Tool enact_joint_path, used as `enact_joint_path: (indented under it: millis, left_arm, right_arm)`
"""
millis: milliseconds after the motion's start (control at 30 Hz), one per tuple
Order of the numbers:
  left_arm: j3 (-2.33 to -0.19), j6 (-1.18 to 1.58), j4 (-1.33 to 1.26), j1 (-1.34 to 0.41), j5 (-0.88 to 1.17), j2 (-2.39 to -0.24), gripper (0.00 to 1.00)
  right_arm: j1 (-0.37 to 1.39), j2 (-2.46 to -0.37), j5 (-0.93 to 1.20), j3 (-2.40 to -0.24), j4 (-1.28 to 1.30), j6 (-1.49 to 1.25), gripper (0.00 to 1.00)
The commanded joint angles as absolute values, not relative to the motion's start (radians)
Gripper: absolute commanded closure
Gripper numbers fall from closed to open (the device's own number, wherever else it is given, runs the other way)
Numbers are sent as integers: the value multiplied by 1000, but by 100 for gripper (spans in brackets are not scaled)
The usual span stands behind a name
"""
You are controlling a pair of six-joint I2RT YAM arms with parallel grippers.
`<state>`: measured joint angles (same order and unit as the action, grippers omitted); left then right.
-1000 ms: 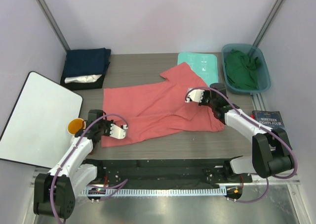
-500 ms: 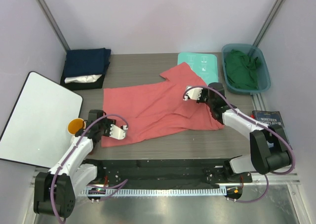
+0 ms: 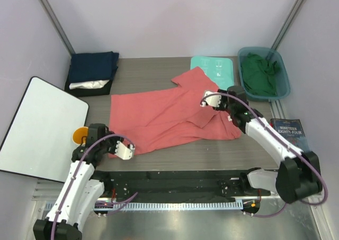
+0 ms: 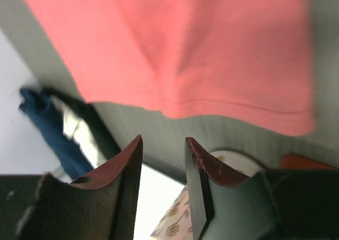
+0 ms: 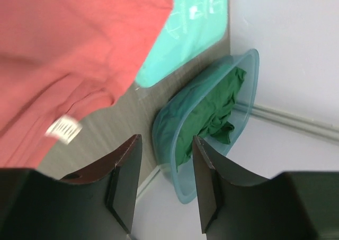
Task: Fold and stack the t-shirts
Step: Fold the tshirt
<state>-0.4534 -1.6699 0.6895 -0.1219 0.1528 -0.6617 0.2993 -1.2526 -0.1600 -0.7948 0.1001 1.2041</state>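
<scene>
Coral-red cloth takes up the middle of the table: the coral-red t-shirt (image 3: 169,118) lies opened out crosswise and creased, one sleeve reaching the edge of the mint-green board (image 3: 217,70), and no clean fold is visible in it. At the far left corner a navy blue t-shirt (image 3: 94,66) sits folded in a stack with a white t-shirt (image 3: 87,84) showing at its near edge; I judge that part of the work complete. A dark green t-shirt (image 3: 259,73) lies bunched in the teal bin (image 3: 283,86) at the far right, not folded. So the task is roughly half done: the coral shirt has to be folded and stacked, then the green one. The left gripper (image 3: 125,147) hangs over the shirt's near-left hem with its fingers (image 4: 127,166) spread and nothing between them; the hem lies just beyond the tips. The right gripper (image 3: 211,100) hangs over the collar area, fingers (image 5: 127,166) likewise apart and empty. As to writing: the book (image 3: 288,127) at the right edge appears to read "NINETEEN EIGHTY-FOUR". A small white tag (image 5: 63,127) at the shirt's collar carries dark stripes, too blurred to read. The board bears pale printed symbols, also not legible.
</scene>
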Motion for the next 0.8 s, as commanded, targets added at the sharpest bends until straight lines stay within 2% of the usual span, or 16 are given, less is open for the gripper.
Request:
enact_joint_path:
  millis: [0, 267, 567, 767]
  left_arm:
    - [-466, -1847, 949, -115, 265, -661, 62]
    - [-498, -1908, 951, -115, 328, -810, 58]
    - [-528, -1966, 1018, -117, 324, -874, 58]
    - [-486, -1999, 1011, -115, 331, -882, 58]
  right_arm:
    - [301, -1082, 23, -799, 593, 1340, 52]
    - [301, -1104, 57, -727, 772, 1330, 52]
    - [301, -1163, 60, -637, 720, 1321, 50]
    - [301, -1199, 5, -584, 566, 1307, 50]
